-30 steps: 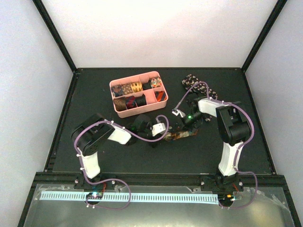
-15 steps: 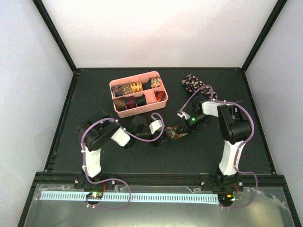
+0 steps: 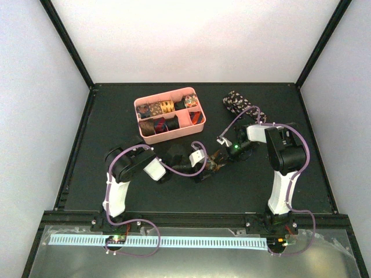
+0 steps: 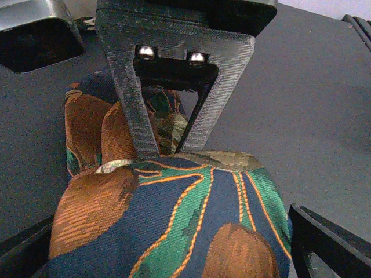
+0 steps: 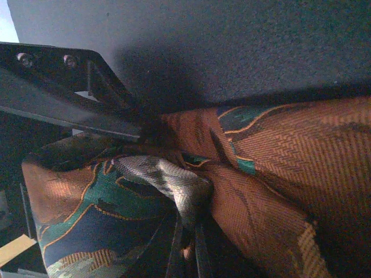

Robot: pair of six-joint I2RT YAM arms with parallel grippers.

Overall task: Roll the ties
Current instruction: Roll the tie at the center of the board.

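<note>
A patterned tie, navy, green and orange-brown, is bunched between my two grippers at mid table. In the left wrist view the tie fills the space between my left gripper's wide-set fingers, which touch its sides. My left gripper holds this rolled end. My right gripper faces it and pinches the tie's fabric between nearly closed fingers. A black tie with white speckles lies loose at the back right.
A pink divided tray holding several rolled ties stands behind the left gripper. The black mat ends at raised frame edges on the left and right. Both arms' cables loop above the mat.
My left arm has swung right, bringing its gripper closer to the right gripper. The tie, which lay stretched out on the mat, is now gathered into a shorter bunch between them.
</note>
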